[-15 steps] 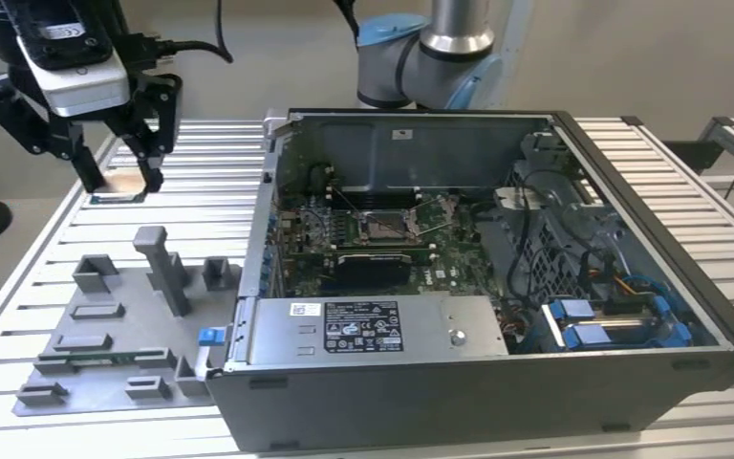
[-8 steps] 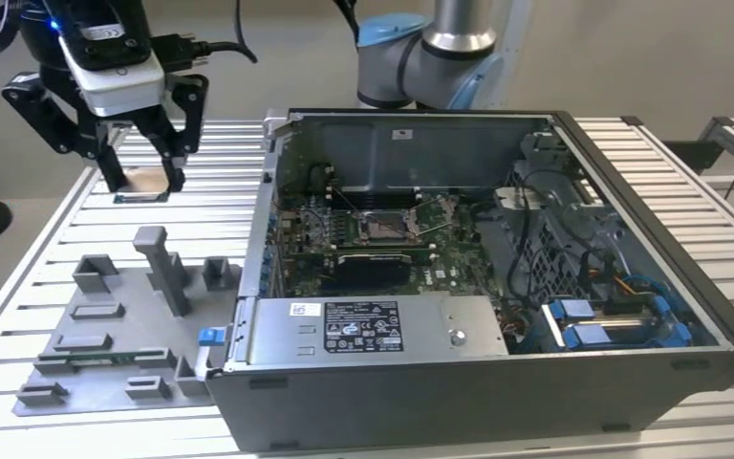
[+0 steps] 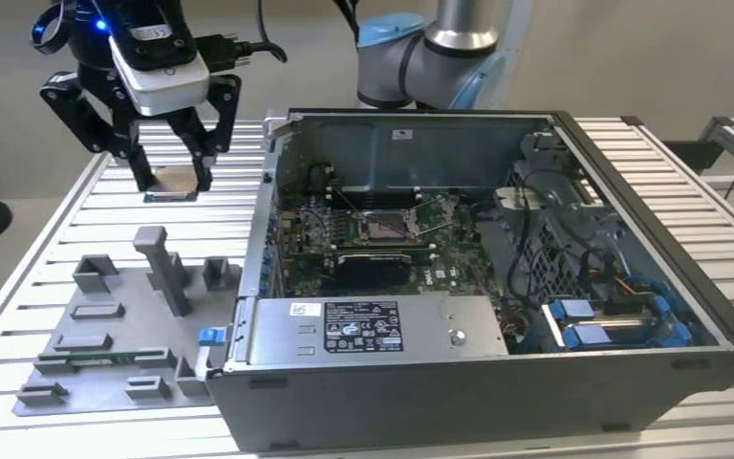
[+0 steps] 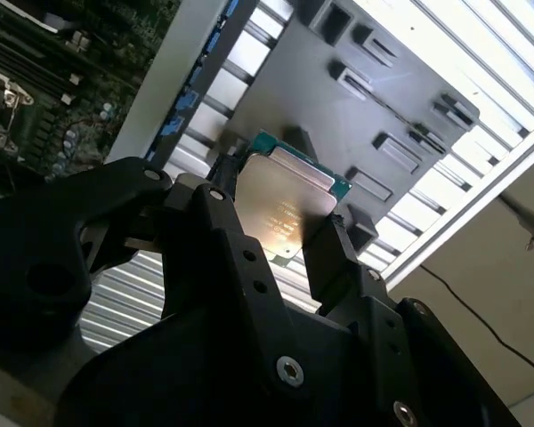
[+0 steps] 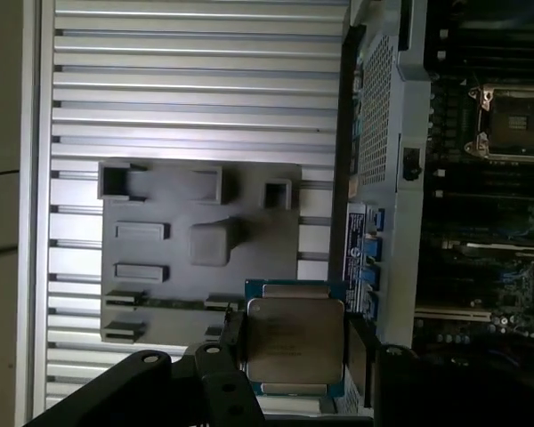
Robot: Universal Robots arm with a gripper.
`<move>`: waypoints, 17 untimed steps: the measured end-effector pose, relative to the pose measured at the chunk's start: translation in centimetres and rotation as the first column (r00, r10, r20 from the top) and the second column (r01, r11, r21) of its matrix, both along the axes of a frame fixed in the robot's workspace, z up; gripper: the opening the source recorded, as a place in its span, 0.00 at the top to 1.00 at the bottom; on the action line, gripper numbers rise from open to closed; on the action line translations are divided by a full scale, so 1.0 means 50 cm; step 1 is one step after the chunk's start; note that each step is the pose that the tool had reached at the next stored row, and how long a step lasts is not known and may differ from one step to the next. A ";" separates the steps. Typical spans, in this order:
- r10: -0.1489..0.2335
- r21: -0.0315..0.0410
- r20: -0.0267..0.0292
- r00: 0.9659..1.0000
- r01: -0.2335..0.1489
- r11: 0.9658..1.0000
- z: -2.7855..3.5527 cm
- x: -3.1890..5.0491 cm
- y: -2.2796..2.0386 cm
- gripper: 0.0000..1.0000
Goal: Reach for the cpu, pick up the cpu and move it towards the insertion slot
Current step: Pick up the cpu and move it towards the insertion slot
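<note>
My gripper [image 3: 173, 177] hangs above the slatted table at the exterior view's left, shut on the cpu [image 3: 175, 182]. Both wrist views show the cpu [image 4: 285, 203] [image 5: 294, 342] as a flat silvery square on a green board, clamped between the black fingers [image 4: 334, 258]. The insertion slot [image 3: 381, 226] is a silver-framed socket with a dark centre on the motherboard inside the open computer case [image 3: 495, 373], to the exterior view's right of and below the gripper. In the first wrist view the insertion slot [image 5: 516, 120] lies off to one side of the held chip.
A grey plastic tray [image 3: 118, 335] [image 5: 200, 253] with raised blocks and recesses lies on the table below the gripper. A green memory stick [image 3: 99, 357] rests in it. The case's near wall [image 3: 265, 191] stands between gripper and socket. The arm's base [image 3: 431, 57] rises behind the case.
</note>
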State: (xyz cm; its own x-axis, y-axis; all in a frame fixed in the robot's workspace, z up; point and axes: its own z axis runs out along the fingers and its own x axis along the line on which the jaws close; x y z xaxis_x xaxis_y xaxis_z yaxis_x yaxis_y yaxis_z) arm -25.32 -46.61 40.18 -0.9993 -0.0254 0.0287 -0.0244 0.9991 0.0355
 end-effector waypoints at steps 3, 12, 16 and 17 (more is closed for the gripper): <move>0.000 0.000 -0.001 1.000 0.000 1.000 0.000 0.020 0.0000 1.00; 0.000 0.000 -0.005 1.000 0.000 1.000 0.000 0.083 0.0000 1.00; 0.000 0.000 -0.006 1.000 0.000 1.000 0.000 0.112 0.0000 1.00; 0.000 0.000 -0.007 1.000 0.000 1.000 0.000 0.120 0.0000 1.00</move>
State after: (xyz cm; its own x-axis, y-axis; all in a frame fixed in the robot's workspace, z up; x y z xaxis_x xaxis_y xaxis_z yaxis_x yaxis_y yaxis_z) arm -19.33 -46.61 40.18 -0.9990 -0.0254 0.0355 -0.0241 0.9991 0.0357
